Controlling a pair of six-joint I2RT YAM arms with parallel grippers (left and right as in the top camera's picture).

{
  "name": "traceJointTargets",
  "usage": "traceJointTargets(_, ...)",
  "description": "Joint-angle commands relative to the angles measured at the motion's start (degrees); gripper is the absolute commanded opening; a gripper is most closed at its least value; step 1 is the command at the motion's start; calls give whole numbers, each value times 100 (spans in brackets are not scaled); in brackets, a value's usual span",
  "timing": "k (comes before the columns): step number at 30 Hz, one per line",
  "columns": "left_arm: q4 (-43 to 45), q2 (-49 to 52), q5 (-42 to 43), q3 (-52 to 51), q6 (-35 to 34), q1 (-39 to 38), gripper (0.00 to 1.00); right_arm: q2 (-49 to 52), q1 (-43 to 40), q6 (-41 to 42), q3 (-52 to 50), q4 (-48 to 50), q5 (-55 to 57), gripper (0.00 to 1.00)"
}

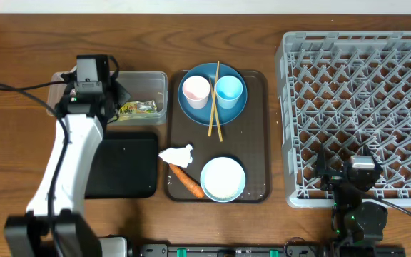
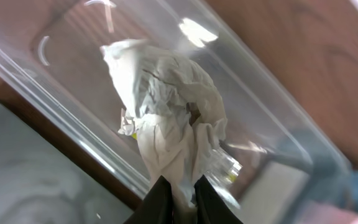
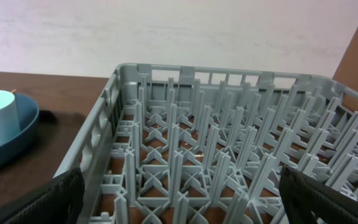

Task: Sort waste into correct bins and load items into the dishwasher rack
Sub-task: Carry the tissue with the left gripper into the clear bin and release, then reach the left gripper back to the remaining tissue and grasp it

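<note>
A crumpled napkin [image 2: 166,106] was pinched in the left hand [image 2: 183,202] above the clear tub [image 2: 61,118] — release was best made low and centred, clear of the rim. The right hand [image 3: 179,205] was spread open by the rack [image 3: 229,143].

Clearances. Bare table [image 1: 275,143] strip between brown tray [image 1: 252,150] and rack [image 1: 288,107]: passable. Rack interior closed off by upright pegs [image 1: 362,93]. Left arm [image 1: 66,164] overlies black tray's [image 1: 130,168] left side and tub's [image 1: 155,82] left half; wrapper [image 1: 138,108] occupies tub's right half. Chopsticks [image 1: 215,100] lie in the gap between pink cup [image 1: 195,91] and blue cup [image 1: 228,91].
</note>
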Motion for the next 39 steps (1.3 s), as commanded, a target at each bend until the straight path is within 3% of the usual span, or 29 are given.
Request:
traceJointTargets(1, 138, 315, -116, 120, 74, 192, 14, 0, -11, 92, -9, -20, 37, 99)
traceJointTargets(3, 203, 363, -114, 120, 72, 289, 17, 0, -11, 92, -9, -20, 39, 99)
traceJointTargets(8, 457, 153, -85, 120, 72, 431, 60, 0, -11, 92, -9, -22, 39, 99)
traceJointTargets(11, 540, -111, -87, 120, 76, 428, 73, 0, -11, 92, -9, -20, 39, 99)
traceJointTargets(19, 13, -1211, 925, 120, 68, 267, 73, 0, -11, 92, -9, -20, 39, 99)
traceJointTargets(25, -1517, -1919, 1078, 120, 44, -354, 73, 0, -11, 92, -9, -20, 39, 99)
traceJointTargets(31, -2874, -1978, 1073, 118, 48, -1224, 73, 0, -11, 92, -9, -20, 37, 99)
traceJointTargets(39, -2909, -1648, 1067, -149, -144, -2127, 73, 0, -11, 92, -9, -20, 39, 99)
